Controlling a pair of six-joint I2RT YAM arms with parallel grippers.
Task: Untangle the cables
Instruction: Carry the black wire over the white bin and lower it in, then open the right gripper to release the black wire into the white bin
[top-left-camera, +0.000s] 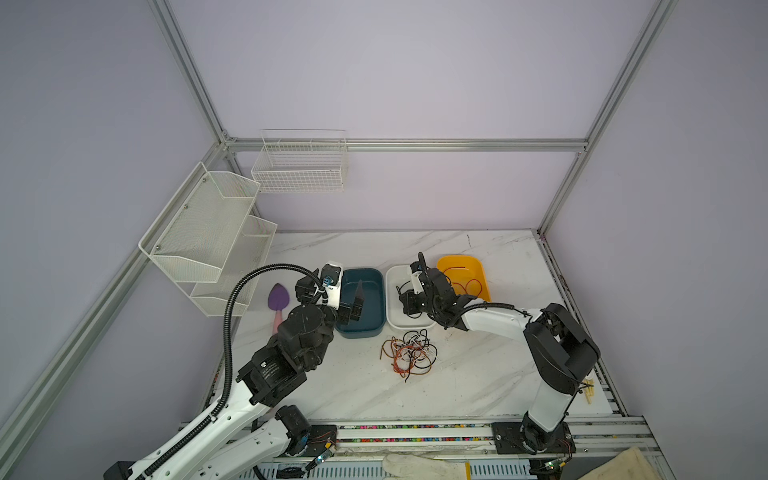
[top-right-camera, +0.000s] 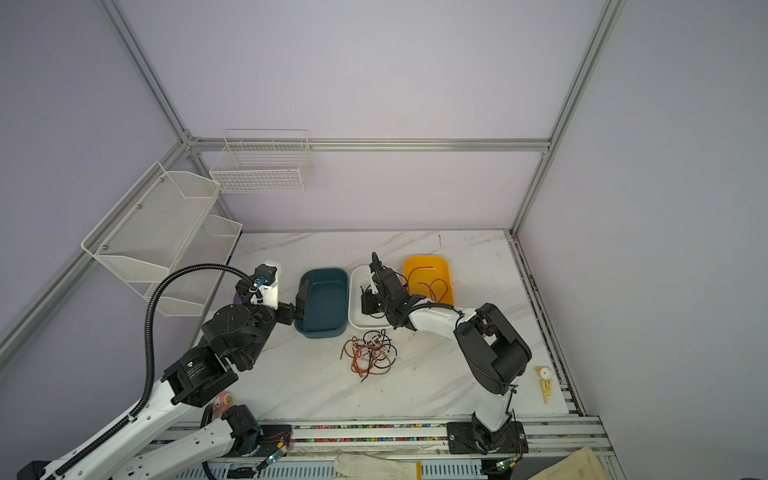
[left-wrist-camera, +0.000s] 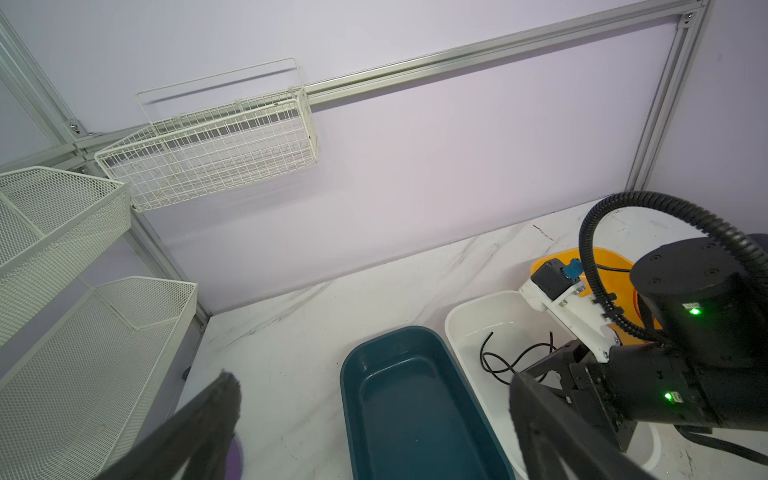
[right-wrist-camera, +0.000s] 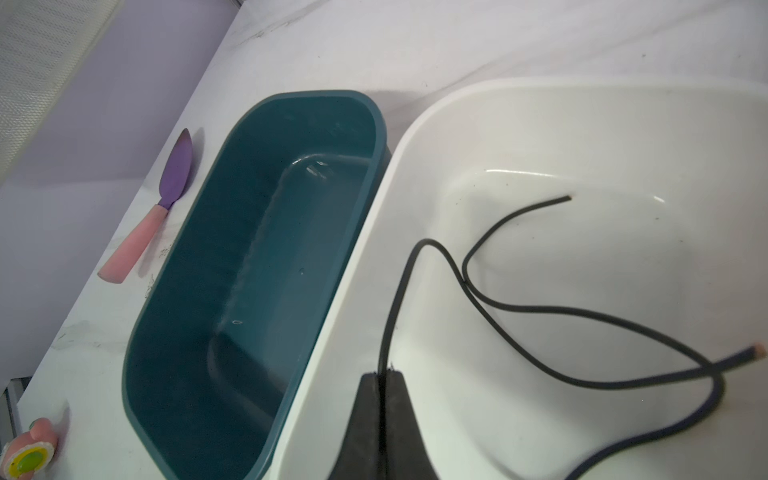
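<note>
Right pincer (right-wrist-camera: 382, 376) first: found clamped tight on a black cable (right-wrist-camera: 469, 286), low inside the white bin (right-wrist-camera: 415, 124). Traced that cable up out of the jaws, then looping across the bin floor to a pinkish cut tip. Left pincer (top-left-camera: 356, 302): noted spread wide, gripping nothing, poised over the teal bin (top-left-camera: 361, 330). Confirmed in left wrist view, fingers (left-wrist-camera: 224, 390) far apart. Located main tangle of cables (top-left-camera: 411, 353) on the marble table (top-left-camera: 478, 374), just in front of the white bin and between both arms. Black, orange-red, brown and white strands, all knotted together. Spotted one orange-red cable (top-left-camera: 467, 286) lying alone in the yellow bin (top-left-camera: 459, 259). Logged purple spatula (top-left-camera: 277, 301) on the table, left of the teal bin.
</note>
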